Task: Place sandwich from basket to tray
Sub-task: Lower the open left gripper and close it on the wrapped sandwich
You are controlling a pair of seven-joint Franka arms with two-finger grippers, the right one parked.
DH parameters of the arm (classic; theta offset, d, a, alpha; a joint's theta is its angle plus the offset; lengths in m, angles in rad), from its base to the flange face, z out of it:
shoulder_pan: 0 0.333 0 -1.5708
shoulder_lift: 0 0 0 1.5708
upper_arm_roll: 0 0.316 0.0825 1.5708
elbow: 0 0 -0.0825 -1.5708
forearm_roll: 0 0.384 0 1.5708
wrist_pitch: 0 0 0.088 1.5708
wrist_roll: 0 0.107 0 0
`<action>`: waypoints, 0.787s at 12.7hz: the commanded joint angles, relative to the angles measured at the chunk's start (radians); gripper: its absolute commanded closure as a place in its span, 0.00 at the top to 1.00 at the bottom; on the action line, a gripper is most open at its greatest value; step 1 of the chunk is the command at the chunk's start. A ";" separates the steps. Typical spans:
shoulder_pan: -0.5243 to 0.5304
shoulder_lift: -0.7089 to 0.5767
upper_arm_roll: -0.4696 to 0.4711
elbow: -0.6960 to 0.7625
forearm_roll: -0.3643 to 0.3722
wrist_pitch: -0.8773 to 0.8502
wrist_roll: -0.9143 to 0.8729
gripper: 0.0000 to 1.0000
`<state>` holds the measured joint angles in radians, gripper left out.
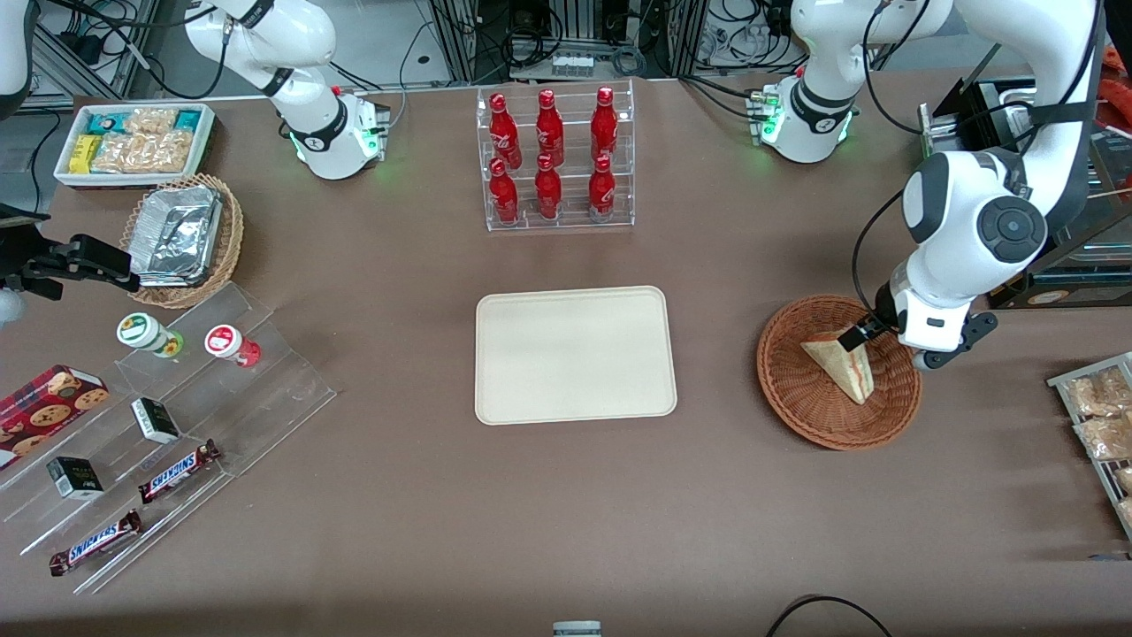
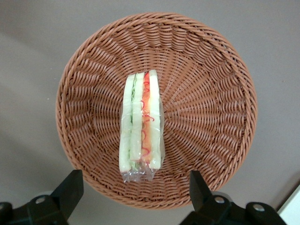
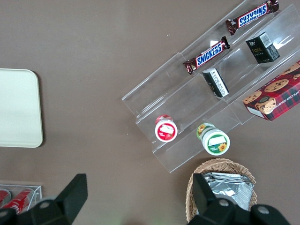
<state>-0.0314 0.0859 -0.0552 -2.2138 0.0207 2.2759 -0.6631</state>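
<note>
The sandwich (image 1: pixel 840 364), a wrapped wedge of pale bread, lies in the reddish-brown wicker basket (image 1: pixel 796 402) toward the working arm's end of the table. In the left wrist view the sandwich (image 2: pixel 141 123) shows its red-orange and green cut edge at the middle of the basket (image 2: pixel 211 93). My gripper (image 1: pixel 871 333) hovers above the basket. It (image 2: pixel 135 192) is open, its fingers spread wider than the sandwich and holding nothing. The cream tray (image 1: pixel 575 354) lies flat and bare at mid-table, beside the basket.
A clear rack of red cola bottles (image 1: pixel 553 159) stands farther from the front camera than the tray. Toward the parked arm's end are a white snack bin (image 1: pixel 133 141), a tan basket of foil containers (image 1: pixel 181 239) and a clear stepped shelf (image 1: pixel 168 425) with candy bars. Packets (image 1: pixel 1097 416) lie near the basket.
</note>
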 commanded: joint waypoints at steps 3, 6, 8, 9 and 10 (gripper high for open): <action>0.001 0.008 0.000 -0.099 -0.008 0.174 -0.050 1.00; 0.001 0.049 0.000 -0.109 -0.008 0.240 -0.072 1.00; 0.001 0.071 0.000 -0.109 -0.008 0.272 -0.072 1.00; 0.001 0.081 0.000 -0.109 -0.010 0.283 -0.072 1.00; 0.001 0.090 0.000 -0.110 -0.010 0.298 -0.072 1.00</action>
<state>-0.0314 0.1638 -0.0548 -2.3169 0.0187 2.5361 -0.7218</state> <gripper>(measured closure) 0.000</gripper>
